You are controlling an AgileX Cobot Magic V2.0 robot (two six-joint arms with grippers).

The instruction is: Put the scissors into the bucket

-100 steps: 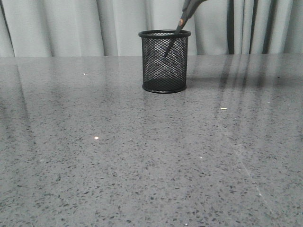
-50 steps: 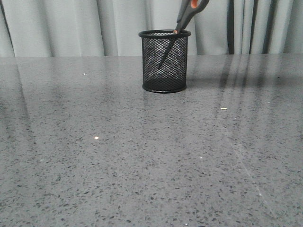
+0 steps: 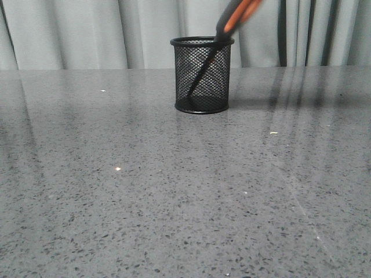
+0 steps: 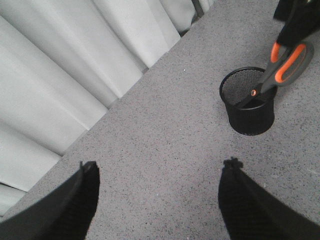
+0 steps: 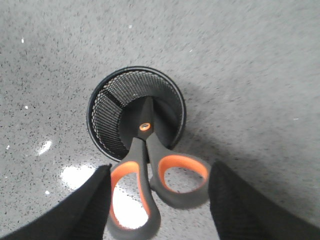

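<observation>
Scissors (image 5: 150, 170) blades-down in bucket (image 5: 107, 97), right end effector (image 5: 159, 210) spread above.

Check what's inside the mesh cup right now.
The scissors' dark blades slant down inside the mesh cup, tips near its base. Handles stick out above the rim. Mesh blurs the exact tip contact; nothing else is visible inside.
</observation>
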